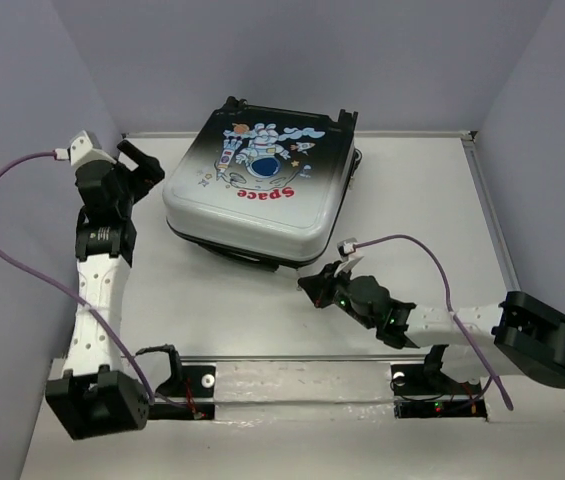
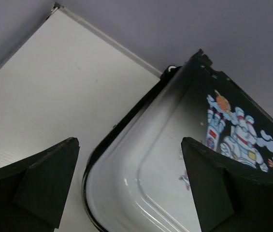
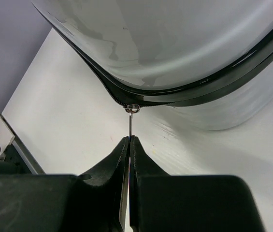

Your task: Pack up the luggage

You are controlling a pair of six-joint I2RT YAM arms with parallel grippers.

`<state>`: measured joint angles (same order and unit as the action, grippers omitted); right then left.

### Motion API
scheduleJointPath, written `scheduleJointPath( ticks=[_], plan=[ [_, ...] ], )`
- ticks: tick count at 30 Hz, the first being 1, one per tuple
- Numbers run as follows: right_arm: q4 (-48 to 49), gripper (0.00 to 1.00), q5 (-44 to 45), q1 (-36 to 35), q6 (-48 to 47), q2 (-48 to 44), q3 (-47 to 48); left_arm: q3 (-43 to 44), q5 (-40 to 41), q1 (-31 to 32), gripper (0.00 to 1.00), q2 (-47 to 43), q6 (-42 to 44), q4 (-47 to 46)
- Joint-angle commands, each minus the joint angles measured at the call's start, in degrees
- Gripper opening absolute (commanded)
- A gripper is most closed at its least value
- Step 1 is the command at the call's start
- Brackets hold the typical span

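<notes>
Luggage [image 1: 257, 190] is seen lying flat on the table [image 1: 222, 310], printed shell up, directly ahead of both grippers. The right gripper [image 3: 129, 141] is clamped on the thin metal zip pull [image 3: 130, 123], which runs straight from its fingertips to the slider on the dark seam of the case just ahead. The left gripper [image 2: 129, 145] is spread wide with nothing grasped. A rounded corner of the case lies ahead of the open fingers, to their right, with neither finger over the shell. Whether either finger touches cannot be told.

Slipping is judged the main risk: the pull is pinched only by the fingertips, and a tug angled away from the seam could draw it out. The slider could also bind where the seam curves round a corner. Since the case is not held, it could be dragged or turned across the smooth table by the zip.

Bare table is open to either side of the right gripper along the seam, and behind it as far as the mounting rail [image 1: 292, 372]. Much less room is left outward of the left gripper, where the side wall [image 1: 22, 150] stands near. The back wall [image 1: 292, 60] lies close beyond the case.
</notes>
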<state>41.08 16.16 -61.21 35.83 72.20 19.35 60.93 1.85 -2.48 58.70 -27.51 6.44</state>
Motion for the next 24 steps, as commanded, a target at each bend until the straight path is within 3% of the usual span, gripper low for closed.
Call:
scheduleJointPath(
  ticks=[1, 7, 12, 16, 20, 24],
  plan=[
    [-9.4, 0.07, -3.5, -2.5, -0.8, -0.9, 1.7, -2.6, -13.5, -6.0, 0.99, 7.9, -1.1, -3.2],
    [-11.9, 0.07, -3.5, -2.5, -3.0, 1.0, 5.8, -7.8, -24.8, -4.4, 0.99, 14.0, -5.4, -12.6],
    [-10.5, 0.07, -3.1, -6.2, -6.3, 8.6, 14.5, -10.6, -23.6, 5.4, 0.99, 12.6, -7.1, -15.1],
    [-10.1, 0.07, -2.2, -11.5, -9.3, 19.0, 29.1, -15.6, -23.8, 11.5, 0.99, 9.0, -11.2, -18.6],
    [-10.7, 0.07, -5.2, -17.0, -13.5, 29.4, 39.9, -17.3, -24.1, 12.2, 0.99, 6.1, -11.3, -18.0],
    [-10.9, 0.07, -12.4, -17.7, -14.0, 34.0, 45.4, -17.3, -23.9, 12.3, 0.99, 4.1, -10.6, -16.3]
  ],
)
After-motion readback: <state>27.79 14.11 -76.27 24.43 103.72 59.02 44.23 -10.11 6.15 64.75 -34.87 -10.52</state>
